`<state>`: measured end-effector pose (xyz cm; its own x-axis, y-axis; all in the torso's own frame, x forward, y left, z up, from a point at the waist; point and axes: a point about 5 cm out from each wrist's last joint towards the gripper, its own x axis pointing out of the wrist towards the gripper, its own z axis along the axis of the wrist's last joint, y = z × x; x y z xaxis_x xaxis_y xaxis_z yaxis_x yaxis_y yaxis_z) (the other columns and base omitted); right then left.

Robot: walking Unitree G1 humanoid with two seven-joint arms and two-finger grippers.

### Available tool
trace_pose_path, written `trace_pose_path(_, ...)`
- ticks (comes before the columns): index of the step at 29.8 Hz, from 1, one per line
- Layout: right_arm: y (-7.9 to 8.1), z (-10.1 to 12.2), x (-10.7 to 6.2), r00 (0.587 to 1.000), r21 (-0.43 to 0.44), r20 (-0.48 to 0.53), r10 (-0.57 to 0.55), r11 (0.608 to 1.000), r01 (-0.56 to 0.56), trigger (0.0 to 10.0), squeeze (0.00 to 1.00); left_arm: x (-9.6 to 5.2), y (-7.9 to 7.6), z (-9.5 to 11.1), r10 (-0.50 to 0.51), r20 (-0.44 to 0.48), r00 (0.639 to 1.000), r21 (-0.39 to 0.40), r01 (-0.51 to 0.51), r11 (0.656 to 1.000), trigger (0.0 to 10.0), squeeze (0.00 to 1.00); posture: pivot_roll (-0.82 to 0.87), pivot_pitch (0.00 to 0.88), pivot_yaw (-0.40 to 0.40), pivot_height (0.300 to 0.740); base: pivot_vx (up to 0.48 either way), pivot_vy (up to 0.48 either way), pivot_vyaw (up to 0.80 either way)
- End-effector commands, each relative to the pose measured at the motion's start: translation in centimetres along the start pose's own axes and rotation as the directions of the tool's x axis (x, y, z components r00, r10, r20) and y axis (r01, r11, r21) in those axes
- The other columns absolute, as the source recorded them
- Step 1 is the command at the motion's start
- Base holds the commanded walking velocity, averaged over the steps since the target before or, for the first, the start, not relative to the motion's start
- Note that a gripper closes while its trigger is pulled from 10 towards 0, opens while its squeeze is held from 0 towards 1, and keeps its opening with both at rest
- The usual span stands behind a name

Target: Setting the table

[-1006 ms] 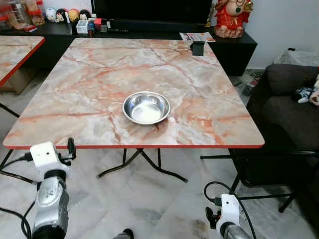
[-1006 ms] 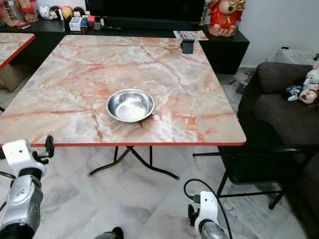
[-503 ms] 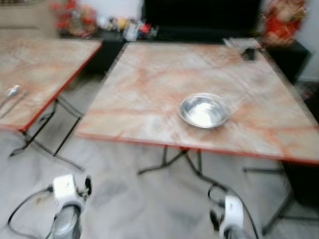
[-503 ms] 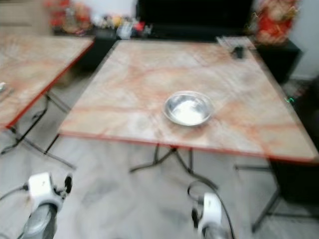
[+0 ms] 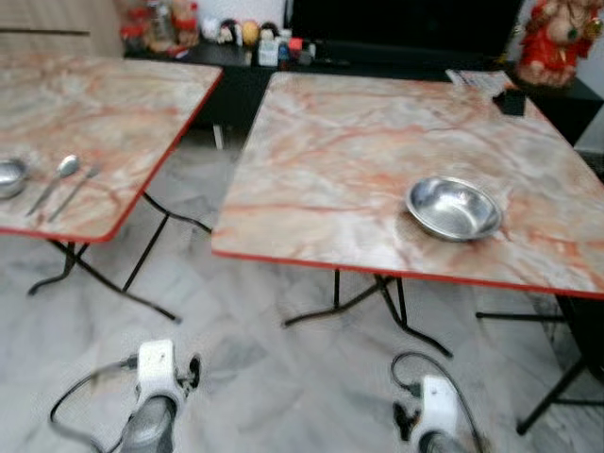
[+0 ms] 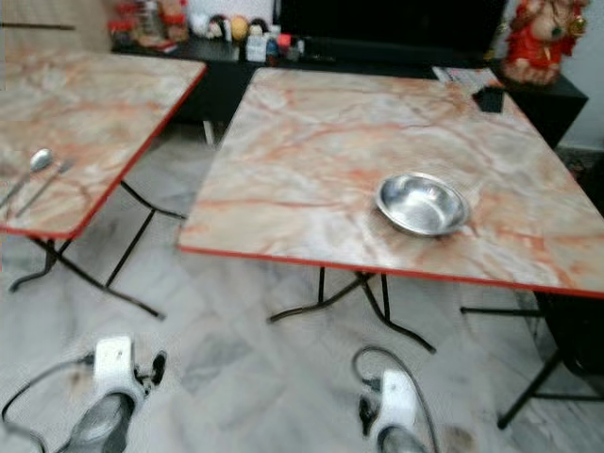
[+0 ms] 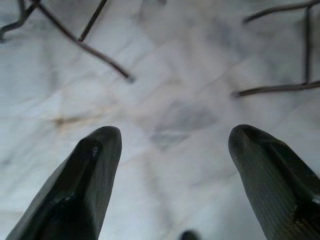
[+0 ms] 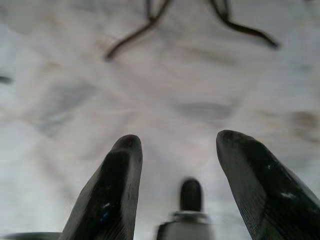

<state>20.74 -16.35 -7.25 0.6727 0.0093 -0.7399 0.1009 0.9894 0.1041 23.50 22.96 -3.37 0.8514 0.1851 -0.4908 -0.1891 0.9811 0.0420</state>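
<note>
A: The view has swung to the robot's left since a second ago. That's the camera turning, not the furniture. The steel bowl (image 5: 454, 208) sits where it sat, close to the near edge of the main tabletop (image 5: 359, 142), only now it lies toward the right of the picture.

B: And a second table (image 5: 104, 104) has come into view on the left. Near its near edge lie a spoon (image 5: 58, 176) and beside it what looks like a fork (image 5: 75, 189), both angled the same way. At the picture's far left edge there's part of another small steel dish (image 5: 9, 177).

A: So the bowl is placed and the cutlery isn't. My read: the robot is turning to fetch it.

B: Hands?

A: Both arms hang low over the marble floor (image 5: 255, 349). The left gripper (image 7: 172, 150) has its two black fingers spread wide with nothing between them, just floor and table legs beyond. The right gripper (image 8: 175, 155) is spread too and empty.

B: What's the small dark knob between the right fingers?

A: I can't tell; too blurred.

B: Next?

A: Probably a walk to the left table, then a low pinch on the spoon handle. Flat cutlery on a smooth top may slide away.
</note>
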Motion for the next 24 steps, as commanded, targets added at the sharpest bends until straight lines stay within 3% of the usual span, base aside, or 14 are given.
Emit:
trace_pose_path(1,-1.6,-0.1,-0.2,0.999,0.015,-0.003,-0.050,0.999,0.050,10.0,0.00,-0.2,-0.7,-1.0,-0.026,-0.061,0.998,0.011,0.027,1.000,10.0,0.00,0.08,0.087,-0.021,0.740,0.000,0.454,0.00)
trace_pose_path(7,-1.7,-0.2,-0.2,0.998,0.037,-0.019,-0.061,0.997,0.062,10.0,0.00,-0.3,-0.3,-1.8,-0.007,-0.123,0.992,0.031,0.011,0.999,10.0,0.00,0.06,0.095,-0.015,0.740,0.000,0.476,0.00)
trace_pose_path(11,-1.9,-0.5,-0.3,0.997,0.030,-0.032,-0.064,0.997,0.065,10.0,0.00,-0.3,0.3,-1.9,0.040,-0.135,0.990,-0.008,-0.042,0.999,10.0,0.00,0.08,0.099,-0.021,0.740,0.000,0.480,-0.76)
trace_pose_path(24,-2.0,-0.1,-0.2,0.998,0.028,-0.014,-0.064,0.998,0.065,10.0,0.00,-0.7,0.5,-2.7,0.073,-0.171,0.983,-0.020,-0.078,0.997,10.0,0.00,0.08,0.094,-0.026,0.740,0.000,0.474,0.00)
